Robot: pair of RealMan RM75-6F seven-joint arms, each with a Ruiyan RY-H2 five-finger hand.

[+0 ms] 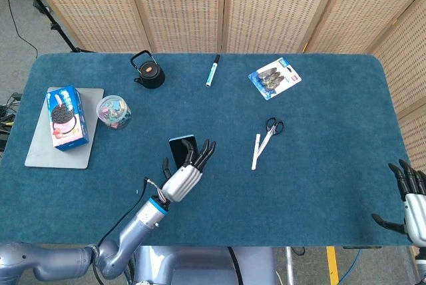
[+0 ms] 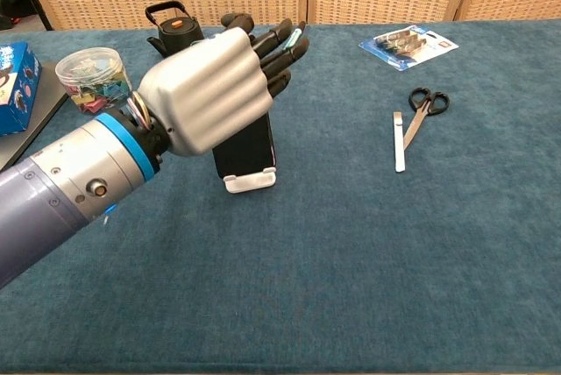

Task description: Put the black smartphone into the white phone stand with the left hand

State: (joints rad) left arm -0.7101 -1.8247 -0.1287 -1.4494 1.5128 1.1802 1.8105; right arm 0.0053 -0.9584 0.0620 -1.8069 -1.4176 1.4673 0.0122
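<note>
The black smartphone (image 2: 246,144) leans upright in the white phone stand (image 2: 250,182) near the table's middle front; only the stand's front lip shows. My left hand (image 2: 213,88) hovers raised over the phone's top half with its fingers stretched out and holds nothing. It hides the phone's upper part in the chest view. In the head view the phone (image 1: 180,147) shows just beyond the left hand (image 1: 182,177). My right hand (image 1: 411,196) hangs at the table's right front corner, fingers spread and empty.
A black kettle (image 1: 148,72), a marker (image 1: 212,70) and a blister pack (image 1: 274,78) lie at the back. Scissors (image 1: 273,126) and a white strip (image 1: 255,151) lie right of the phone. A tub of clips (image 1: 113,112) and a cookie box (image 1: 66,117) on a grey mat (image 1: 40,155) stand left.
</note>
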